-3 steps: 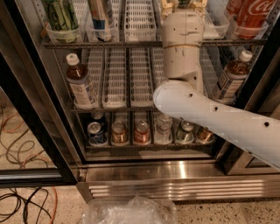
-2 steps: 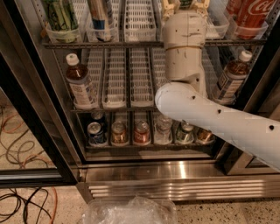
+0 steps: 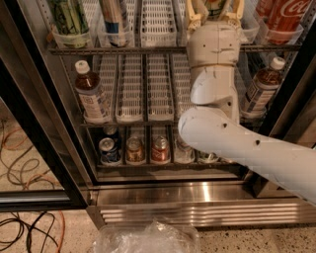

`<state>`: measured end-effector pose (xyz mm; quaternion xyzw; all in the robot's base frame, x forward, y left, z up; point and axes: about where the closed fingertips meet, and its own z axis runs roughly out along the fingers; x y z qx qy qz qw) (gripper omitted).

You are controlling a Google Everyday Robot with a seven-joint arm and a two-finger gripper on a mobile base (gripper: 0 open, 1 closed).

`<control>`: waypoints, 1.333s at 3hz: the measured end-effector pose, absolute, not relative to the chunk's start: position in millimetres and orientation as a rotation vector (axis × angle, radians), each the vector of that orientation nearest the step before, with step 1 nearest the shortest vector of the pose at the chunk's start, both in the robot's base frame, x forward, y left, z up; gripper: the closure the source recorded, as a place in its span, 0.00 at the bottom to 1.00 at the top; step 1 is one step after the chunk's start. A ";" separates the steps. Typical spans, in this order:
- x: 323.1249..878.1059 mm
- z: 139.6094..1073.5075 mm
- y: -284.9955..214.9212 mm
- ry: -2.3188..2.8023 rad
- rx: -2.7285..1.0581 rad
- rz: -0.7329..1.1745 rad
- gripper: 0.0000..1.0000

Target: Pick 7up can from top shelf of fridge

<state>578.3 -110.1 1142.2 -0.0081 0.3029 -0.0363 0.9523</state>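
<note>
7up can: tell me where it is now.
Camera view, top edge, right of centre: the tall pale-white 7up can stands on the wire top shelf, with the white arm's gripper at it and the red Coca-Cola can to its right.

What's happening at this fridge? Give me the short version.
The robot's white arm reaches up into the large glass-door drinks fridge. Its gripper is at the front of the top wire-rack shelf, right at the slim pale can with green lettering; a red Coca-Cola can stands further along. The pale can is mostly cut off by the picture's top edge, so whether it is gripped cannot be told.
</note>
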 end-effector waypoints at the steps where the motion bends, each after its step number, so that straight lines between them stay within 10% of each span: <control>1: 556.7 1119.8 -106.1 0.666 -0.032 -0.052 1.00; 4: 528.6 1144.5 -100.6 0.607 -0.068 -0.042 1.00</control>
